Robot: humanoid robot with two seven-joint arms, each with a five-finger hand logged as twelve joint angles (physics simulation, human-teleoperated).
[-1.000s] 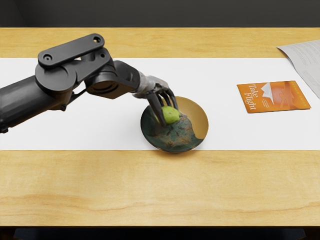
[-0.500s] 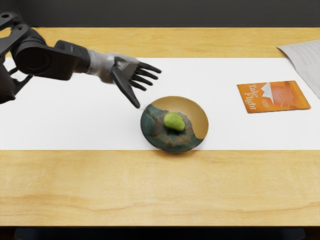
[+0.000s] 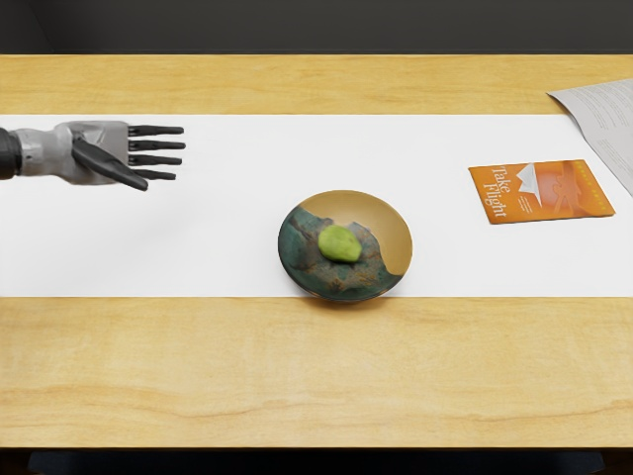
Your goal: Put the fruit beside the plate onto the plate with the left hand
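From where I stand, the nearest part of the desk (image 3: 316, 366) is a broad band of pale wood. Beyond it a white runner (image 3: 198, 257) stretches across the desk from side to side.

On the near half of that runner sits a round plate (image 3: 393, 220), glazed dark blue-green on its left side and mustard gold on its right. The green fruit (image 3: 340, 242) lies on the plate, about at its middle, on the dark glaze.

Farther back and well off to the left, the left hand (image 3: 111, 154) hangs over the runner, well apart from the plate. It is open and holds nothing: 4 dark fingers (image 3: 158, 144) point straight to the right, with the thumb slanting under them.

To the right lies an orange booklet (image 3: 540, 190), its white lettering reading "Take Flight" beside a white paper-plane shape. A sheet of grey printed paper (image 3: 603, 117) lies at the far right edge, its text too small to read.
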